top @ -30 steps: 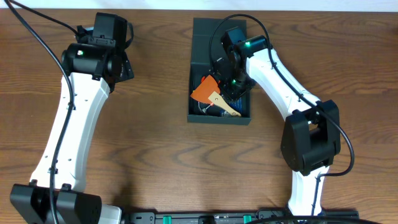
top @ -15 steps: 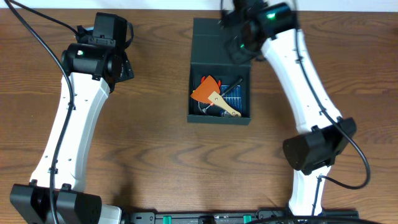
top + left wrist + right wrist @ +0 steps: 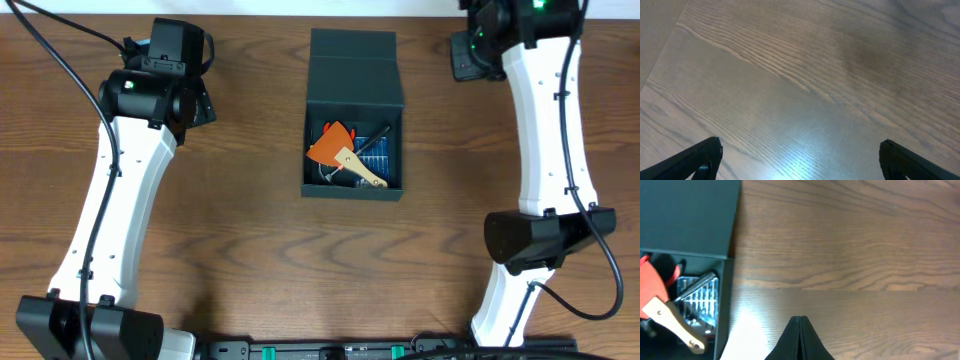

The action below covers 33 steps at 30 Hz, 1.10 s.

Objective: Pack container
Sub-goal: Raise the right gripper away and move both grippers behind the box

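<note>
Container: the container point(image 3: 353, 192) sits mid-bench, a little toward 12 o'clock. It is dark, matte, rigid cardboard with square walls, and its mouth faces up so tools can drop straight in.
Lid: the flap lid point(image 3: 355, 65) is folded back from the box's 12 o'clock edge, a plain smooth panel. It is open, I judge, because the packing is not yet closed off.
Contents: a flat orange piece point(image 3: 328, 146), a pale wooden handle point(image 3: 360, 170) slanting toward 5 o'clock, and a ribbed blue bit case point(image 3: 380, 152) on the 3 o'clock side. They lie loose and overlapping.
Right side: the right jaws are pressed fully together and grip nothing. They hang over bare bench at the container's 2 o'clock, clear of the rim.
Left side: the left jaws are spread wide and empty, well apart from the box at its 10 o'clock, probably just waiting.
Bench: the bench point(image 3: 250, 230) is brown wood grain, smooth, with a patch of glare.
</note>
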Each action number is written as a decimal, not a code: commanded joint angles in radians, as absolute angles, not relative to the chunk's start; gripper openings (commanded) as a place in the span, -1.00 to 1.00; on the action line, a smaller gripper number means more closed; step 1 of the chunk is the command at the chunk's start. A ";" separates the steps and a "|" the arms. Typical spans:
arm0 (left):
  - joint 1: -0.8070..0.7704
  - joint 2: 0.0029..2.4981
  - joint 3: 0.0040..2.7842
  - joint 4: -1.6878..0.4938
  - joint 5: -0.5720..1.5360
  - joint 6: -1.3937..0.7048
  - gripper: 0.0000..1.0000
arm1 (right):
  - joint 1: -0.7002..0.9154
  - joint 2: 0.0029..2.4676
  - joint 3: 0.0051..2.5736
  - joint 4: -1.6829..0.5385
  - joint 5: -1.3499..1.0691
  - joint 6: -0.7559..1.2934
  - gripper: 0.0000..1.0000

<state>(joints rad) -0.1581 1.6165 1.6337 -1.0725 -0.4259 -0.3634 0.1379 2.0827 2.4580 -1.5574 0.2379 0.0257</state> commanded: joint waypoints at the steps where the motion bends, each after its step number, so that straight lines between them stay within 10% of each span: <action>1: -0.155 1.618 1.634 -1.071 -0.442 -0.371 0.97 | 0.108 2.065 2.474 -1.569 0.254 0.055 -0.98; 3: -0.155 1.618 1.634 -1.064 -0.441 -0.368 0.98 | 0.093 2.065 2.473 -1.582 0.254 0.055 -0.98; 6: -0.155 1.618 1.634 -1.047 -0.426 -0.311 -0.88 | 0.071 2.065 2.473 -1.599 0.252 0.056 -0.97; 33: -0.078 1.651 1.626 -0.569 0.733 0.012 -0.89 | -0.099 2.065 2.162 -1.378 -0.444 0.014 -0.98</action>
<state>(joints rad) -0.1249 1.6199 1.6310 -0.5861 0.4866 -0.0532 -0.0750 2.0781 2.2475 -1.4269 -0.2863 0.0368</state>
